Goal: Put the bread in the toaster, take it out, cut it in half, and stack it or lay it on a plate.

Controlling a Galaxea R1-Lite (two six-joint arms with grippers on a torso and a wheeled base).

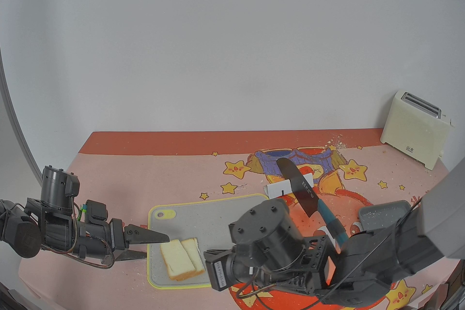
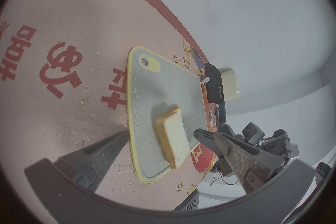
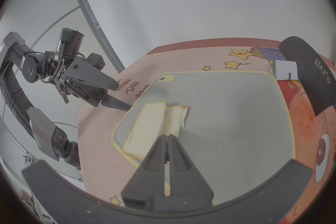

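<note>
Two bread halves (image 1: 182, 258) lie overlapping, the left one partly on the right one, at the near left corner of the grey cutting board (image 1: 213, 219). My left gripper (image 1: 157, 248) is open at the board's left edge, level with the bread (image 2: 173, 137), which lies ahead of its spread fingers. My right gripper (image 3: 167, 138) is shut with nothing in it, its tips just at the bread halves (image 3: 154, 125). A black-bladed knife (image 1: 302, 192) with a teal handle leans on a small white stand behind the board. The cream toaster (image 1: 416, 129) stands at the far right.
A grey plate (image 1: 385, 214) lies right of the board, partly behind my right arm. Crumbs are scattered on the pink patterned tablecloth (image 1: 145, 170). The table's left and far parts are open; a white wall rises behind.
</note>
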